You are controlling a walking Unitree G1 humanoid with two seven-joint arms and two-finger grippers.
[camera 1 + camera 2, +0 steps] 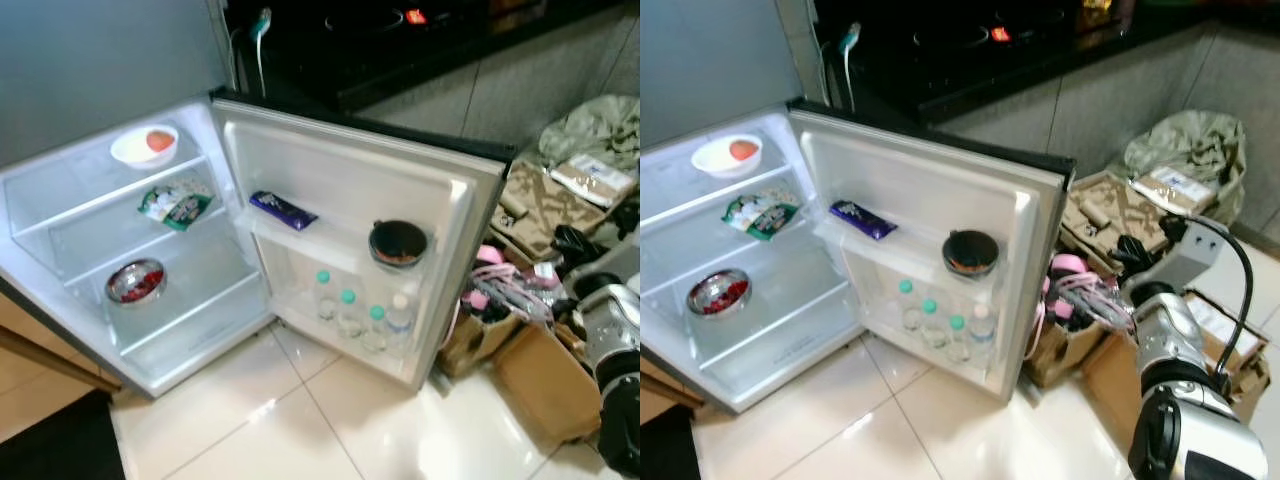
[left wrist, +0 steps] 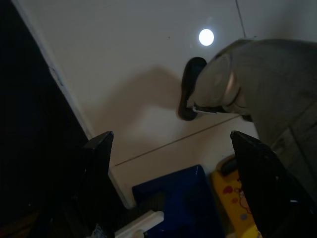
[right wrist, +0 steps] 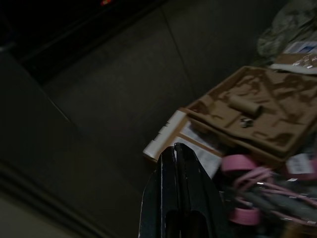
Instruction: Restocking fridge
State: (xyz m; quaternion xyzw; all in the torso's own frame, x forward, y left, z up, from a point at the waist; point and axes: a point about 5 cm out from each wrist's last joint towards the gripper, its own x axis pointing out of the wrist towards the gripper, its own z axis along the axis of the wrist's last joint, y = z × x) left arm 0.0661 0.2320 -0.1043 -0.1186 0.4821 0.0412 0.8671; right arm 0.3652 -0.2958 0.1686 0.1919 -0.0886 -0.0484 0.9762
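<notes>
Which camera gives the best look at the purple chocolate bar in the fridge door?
The left eye view: the chocolate bar lies nearer centre on the upper shelf of the fridge door. The right eye view shows it about the same size, but farther from centre. The wrist views face elsewhere.

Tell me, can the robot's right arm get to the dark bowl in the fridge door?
Probably yes. The fridge door stands wide open, and the dark bowl sits on its shelf with nothing in front. The right gripper, shut, is off to the side above cardboard boxes, so it must swing over.
</notes>
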